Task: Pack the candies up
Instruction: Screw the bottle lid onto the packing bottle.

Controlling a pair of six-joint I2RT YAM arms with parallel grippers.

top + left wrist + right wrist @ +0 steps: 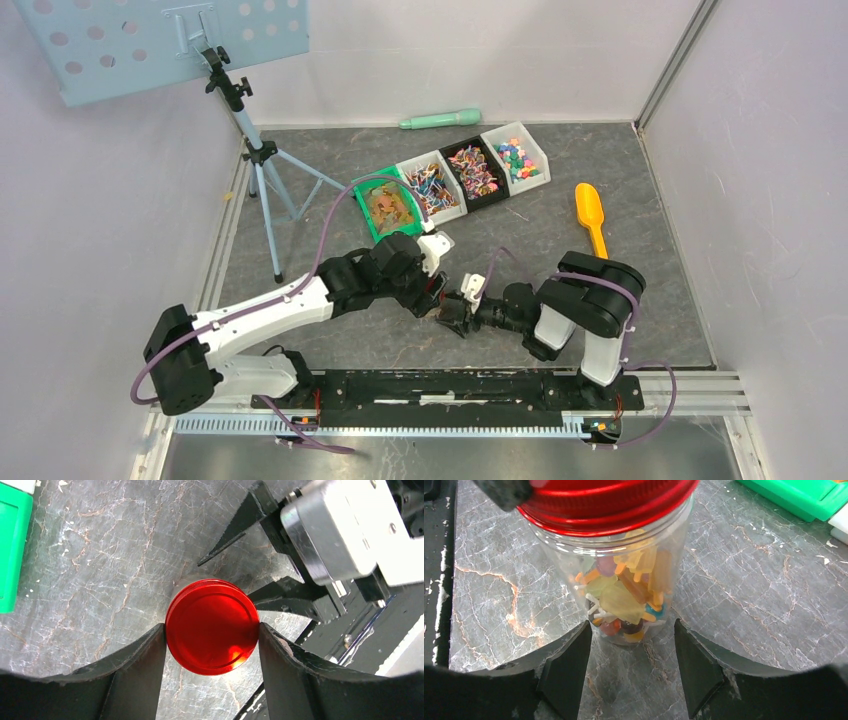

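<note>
Your left pincer (211, 630) grasps the red lid (212, 622) from above, probably to screw it tight, while the jar (624, 550) of candies (624, 600) stands between the fingers of your right pincer (633, 642), probably to steady it, though I cannot tell if they press it.

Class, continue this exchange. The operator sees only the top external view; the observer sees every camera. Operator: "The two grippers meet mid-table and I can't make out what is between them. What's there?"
Observer: A clear jar standing upright on the table, capped with a red lid.
Operator: Is anything in it?
Observer: It holds candies, yellow and orange ones among them.
Operator: How is the left gripper placed?
Observer: The left gripper reaches down to the jar at a slant from the left, its fingers against the lid's rim on both sides.
</note>
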